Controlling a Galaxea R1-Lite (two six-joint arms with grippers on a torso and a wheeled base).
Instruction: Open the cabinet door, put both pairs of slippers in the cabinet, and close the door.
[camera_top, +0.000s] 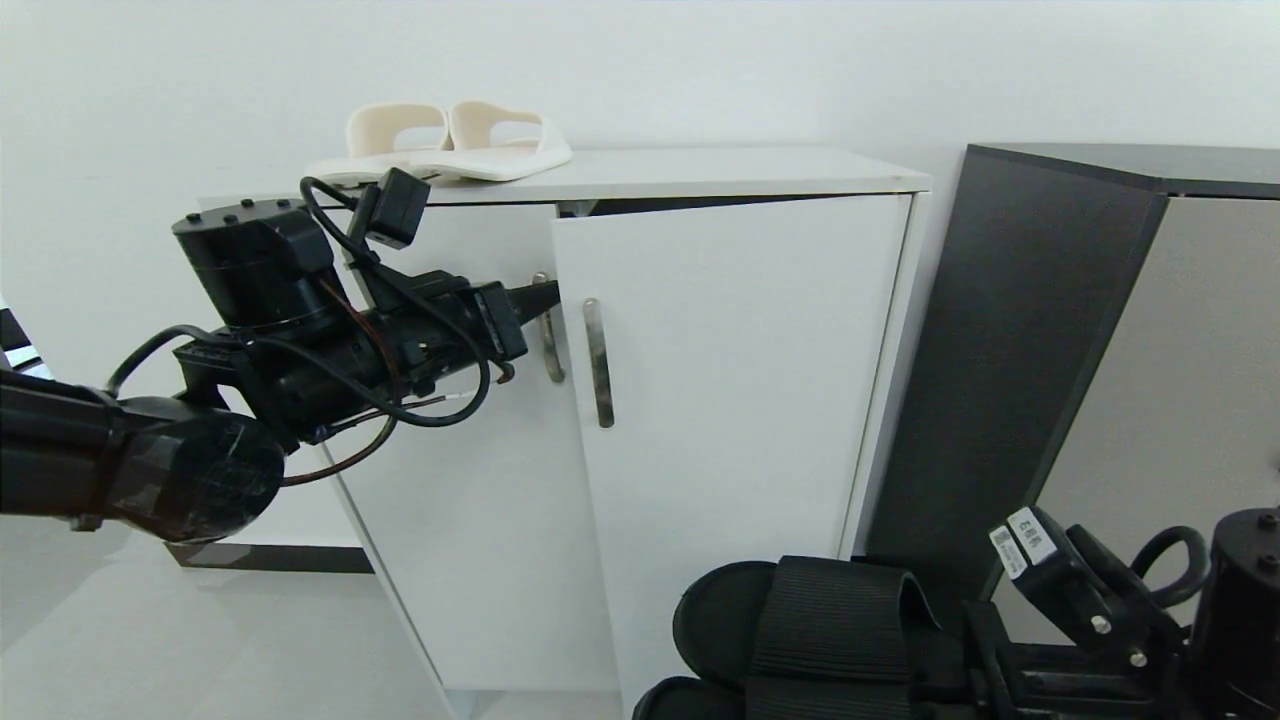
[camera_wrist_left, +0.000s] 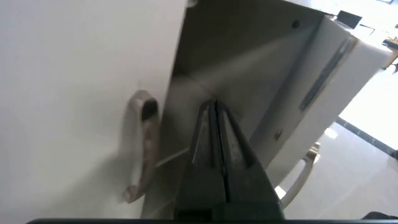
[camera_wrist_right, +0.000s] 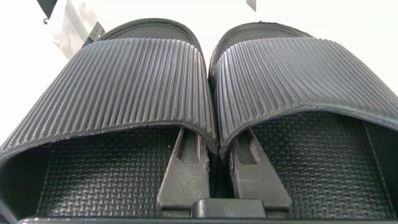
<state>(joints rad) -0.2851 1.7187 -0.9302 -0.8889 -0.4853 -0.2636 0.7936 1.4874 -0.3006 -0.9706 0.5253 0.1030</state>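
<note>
You're at the door-opening step: your left gripper (camera_top: 545, 293), closed tight, sits wedged behind the edge of the ajar right-hand door (camera_top: 740, 400), so swing it wide next, while your right gripper (camera_wrist_right: 214, 142) clamps the black slippers (camera_top: 800, 630) low before the cabinet (camera_top: 700, 175).

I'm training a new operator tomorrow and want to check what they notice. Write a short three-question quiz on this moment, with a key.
1. True or false: the cream slippers lie on top of the cabinet.
2. What does the right hand hold? A) the black slippers B) a door handle C) nothing
3. Fill in: the left hand, fingers closed, points its tips at the edge of the right door, which stands slightly ____.

Key: 1 true; 2 A; 3 ajar.
</note>
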